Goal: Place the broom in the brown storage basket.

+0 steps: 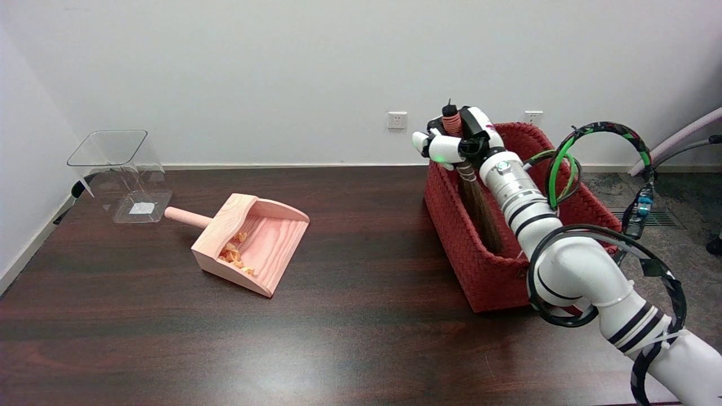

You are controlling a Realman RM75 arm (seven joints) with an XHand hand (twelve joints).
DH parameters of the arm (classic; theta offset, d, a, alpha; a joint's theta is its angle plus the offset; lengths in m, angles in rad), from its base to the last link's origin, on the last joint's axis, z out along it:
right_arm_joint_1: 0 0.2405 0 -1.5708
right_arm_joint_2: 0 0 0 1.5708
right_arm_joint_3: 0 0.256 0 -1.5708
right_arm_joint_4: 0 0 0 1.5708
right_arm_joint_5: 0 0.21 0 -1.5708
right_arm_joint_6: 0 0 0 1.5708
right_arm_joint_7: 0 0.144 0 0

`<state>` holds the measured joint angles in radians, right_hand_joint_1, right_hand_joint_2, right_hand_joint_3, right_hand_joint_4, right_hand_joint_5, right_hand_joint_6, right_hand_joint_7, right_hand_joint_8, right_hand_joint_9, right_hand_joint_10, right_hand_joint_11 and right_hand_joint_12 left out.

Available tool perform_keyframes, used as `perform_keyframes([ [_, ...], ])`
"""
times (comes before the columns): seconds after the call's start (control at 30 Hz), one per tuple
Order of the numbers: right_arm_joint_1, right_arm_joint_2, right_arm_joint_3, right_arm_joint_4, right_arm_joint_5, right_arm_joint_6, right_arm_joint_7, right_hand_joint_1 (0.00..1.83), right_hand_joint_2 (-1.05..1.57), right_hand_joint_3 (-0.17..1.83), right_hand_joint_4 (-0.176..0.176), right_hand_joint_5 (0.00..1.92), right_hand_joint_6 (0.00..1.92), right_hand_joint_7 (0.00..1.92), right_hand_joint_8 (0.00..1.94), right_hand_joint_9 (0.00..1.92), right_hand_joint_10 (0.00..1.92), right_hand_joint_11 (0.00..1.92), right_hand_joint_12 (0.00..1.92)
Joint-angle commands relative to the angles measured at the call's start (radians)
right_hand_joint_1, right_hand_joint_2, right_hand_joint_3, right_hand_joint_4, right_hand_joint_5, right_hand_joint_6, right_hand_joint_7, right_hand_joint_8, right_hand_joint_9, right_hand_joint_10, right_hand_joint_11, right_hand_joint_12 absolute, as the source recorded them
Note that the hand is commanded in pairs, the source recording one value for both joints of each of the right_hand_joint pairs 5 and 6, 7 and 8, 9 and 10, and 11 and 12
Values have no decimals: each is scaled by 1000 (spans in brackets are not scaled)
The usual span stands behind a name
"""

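Observation:
A small broom (pixel 479 203) with brown bristles and a reddish wound handle stands nearly upright inside the reddish-brown woven basket (pixel 451 214) at the table's right. Its bristle end is down in the basket near the left wall. My right hand (pixel 454 141) grips the broom's handle top, above the basket's far left rim, fingers wrapped around it. The forearm crosses over the basket and hides part of its inside.
A pink wooden dustpan (pixel 256 242) with orange scraps lies left of centre, its handle pointing left. A clear plastic bin (pixel 121 175) stands at the far left. The table's right edge runs close behind the basket.

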<state>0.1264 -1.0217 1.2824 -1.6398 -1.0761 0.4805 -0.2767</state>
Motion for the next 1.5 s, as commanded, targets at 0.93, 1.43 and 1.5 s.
perform_keyframes([
  [0.93, -43, 20, 97, 59, -107, 113, 157, 1019, -886, 1497, 0, 169, 169, 81, 81, 169, 169, 169, 169],
  [1.43, -51, 113, 236, 70, -107, 129, 227, 852, -791, 907, 0, 0, 0, 0, 0, 0, 0, 0, 0],
  [1.5, -60, 147, 252, 77, -107, 145, 266, 837, -756, 862, 0, 0, 0, 0, 0, 0, 0, 0, 0],
])
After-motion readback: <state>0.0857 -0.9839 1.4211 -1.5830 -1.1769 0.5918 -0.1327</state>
